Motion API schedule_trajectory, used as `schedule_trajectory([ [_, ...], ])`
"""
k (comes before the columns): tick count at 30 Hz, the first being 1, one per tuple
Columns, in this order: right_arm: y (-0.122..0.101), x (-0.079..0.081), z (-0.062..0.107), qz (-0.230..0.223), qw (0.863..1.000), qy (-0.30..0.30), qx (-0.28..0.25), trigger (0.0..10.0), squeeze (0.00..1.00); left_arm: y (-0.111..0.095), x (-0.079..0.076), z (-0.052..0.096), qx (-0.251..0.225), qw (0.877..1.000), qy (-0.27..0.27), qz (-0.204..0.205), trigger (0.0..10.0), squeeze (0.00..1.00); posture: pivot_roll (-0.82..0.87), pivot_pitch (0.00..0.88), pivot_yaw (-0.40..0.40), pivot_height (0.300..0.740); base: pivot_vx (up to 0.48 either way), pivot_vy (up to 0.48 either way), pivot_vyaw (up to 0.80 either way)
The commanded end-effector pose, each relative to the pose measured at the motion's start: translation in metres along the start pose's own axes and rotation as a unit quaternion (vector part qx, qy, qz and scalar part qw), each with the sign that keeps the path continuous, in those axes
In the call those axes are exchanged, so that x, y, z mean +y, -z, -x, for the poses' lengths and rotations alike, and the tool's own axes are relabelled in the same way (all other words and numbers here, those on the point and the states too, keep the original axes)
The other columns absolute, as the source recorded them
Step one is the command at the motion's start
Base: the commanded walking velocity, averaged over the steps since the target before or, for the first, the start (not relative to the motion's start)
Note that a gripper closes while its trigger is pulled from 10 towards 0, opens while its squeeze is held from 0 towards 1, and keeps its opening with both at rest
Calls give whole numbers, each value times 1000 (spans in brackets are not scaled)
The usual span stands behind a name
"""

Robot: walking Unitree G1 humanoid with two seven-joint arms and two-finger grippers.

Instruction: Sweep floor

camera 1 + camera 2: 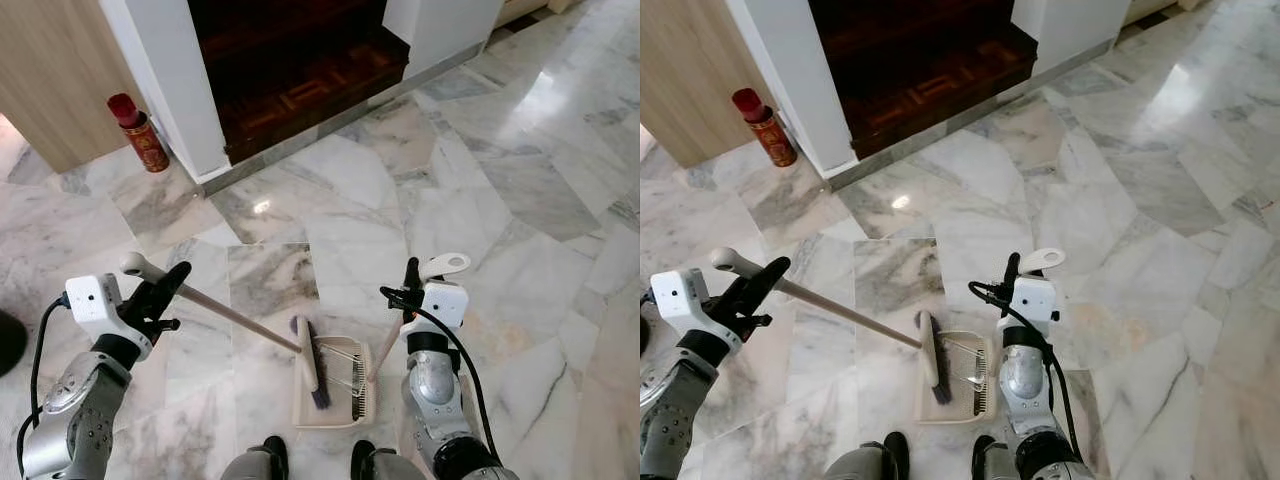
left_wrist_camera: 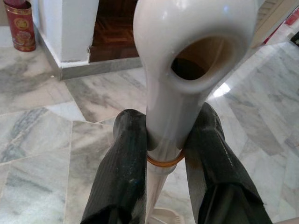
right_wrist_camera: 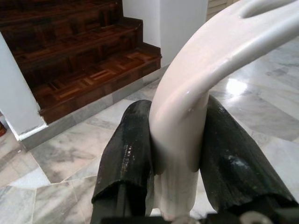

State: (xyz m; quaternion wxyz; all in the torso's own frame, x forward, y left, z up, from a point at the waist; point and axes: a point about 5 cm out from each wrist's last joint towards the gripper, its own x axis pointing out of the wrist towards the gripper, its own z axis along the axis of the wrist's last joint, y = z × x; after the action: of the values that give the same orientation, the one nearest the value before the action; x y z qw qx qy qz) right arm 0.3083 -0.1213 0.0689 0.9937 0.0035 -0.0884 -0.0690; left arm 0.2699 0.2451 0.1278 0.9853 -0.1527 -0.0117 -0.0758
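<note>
I have the left end effector [image 2: 164, 154] clenched around the cream plastic broom handle [image 1: 215, 307], its brush head [image 1: 314, 365] resting in the beige long-handled dustpan [image 1: 345, 400] on the white marble floor [image 1: 520, 210]. My right end effector [image 3: 177, 154] grips the dustpan's upright handle [image 1: 440, 267].

The floor [image 1: 480, 180] is polished glossy marble; the stairs [image 1: 300, 70] are dark shiny wood; the broom handle [image 2: 187, 70] looks smooth glossy plastic.
</note>
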Motion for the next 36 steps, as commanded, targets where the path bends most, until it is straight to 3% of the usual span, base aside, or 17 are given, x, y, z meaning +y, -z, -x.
schedule_trajectory([
  [1, 12, 0, 7, 0, 999, 4, 35, 10000, 0, -6, 1, 3, -3, 1000, 7, -6, 10000, 0, 148, 244, 3, 740, 0, 0, 0],
  [5, 10, 0, 4, -2, 999, 5, 35, 10000, 0, -12, -1, 2, -13, 1000, 5, -20, 10000, 0, 150, 232, 3, 740, 0, 0, 0],
  [10, 9, -5, -2, -26, 998, 26, 43, 10000, 0, -36, -5, -2, -70, 994, -17, -81, 10000, 0, 150, 205, -3, 740, 0, 0, 0],
  [12, 9, -8, -4, -34, 998, 34, 47, 10000, 0, -46, -7, -3, -94, 988, -34, -116, 10000, 0, 151, 192, -5, 740, 0, 0, 0],
  [13, 8, -10, -6, -34, 998, 35, 46, 10000, 0, -53, -10, -3, -111, 980, -40, -160, 10000, 0, 150, 186, -7, 740, 0, 0, 0],
  [16, 8, -14, -8, -48, 996, 46, 54, 10000, 0, -66, -21, -5, -156, 967, -59, -191, 10000, 0, 141, 158, -12, 740, 0, 0, 0],
  [20, 7, -19, -11, -54, 996, 50, 55, 10000, 0, -72, -35, -9, -174, 958, -46, -225, 10000, 0, 139, 136, -18, 740, 0, 0, 0],
  [24, 6, -22, -13, -69, 994, 58, 56, 10000, 0, -66, -40, -12, -170, 955, -31, -240, 10000, 0, 134, 114, -21, 740, 0, 0, 0],
  [25, 4, -24, -16, -85, 993, 62, 59, 10000, 0, -53, -45, -13, -153, 956, -20, -250, 10000, 0, 129, 96, -28, 740, 0, 0, 0],
  [26, 4, -24, -16, -85, 993, 62, 59, 10000, 0, -53, -45, -13, -153, 956, -20, -250, 10000, 0, 129, 96, -28, 740, 0, 0, 0],
  [28, 3, -26, -20, -137, 985, 75, 67, 10000, 0, -27, -49, -16, -114, 957, -16, -265, 10000, 0, 118, 87, -36, 740, 0, 0, 0],
  [36, -18, -26, -32, -159, 986, 54, 20, 10000, 0, -5, -54, -15, -105, 962, -29, -249, 10000, 0, 88, 48, -39, 740, 0, 0, 0],
])
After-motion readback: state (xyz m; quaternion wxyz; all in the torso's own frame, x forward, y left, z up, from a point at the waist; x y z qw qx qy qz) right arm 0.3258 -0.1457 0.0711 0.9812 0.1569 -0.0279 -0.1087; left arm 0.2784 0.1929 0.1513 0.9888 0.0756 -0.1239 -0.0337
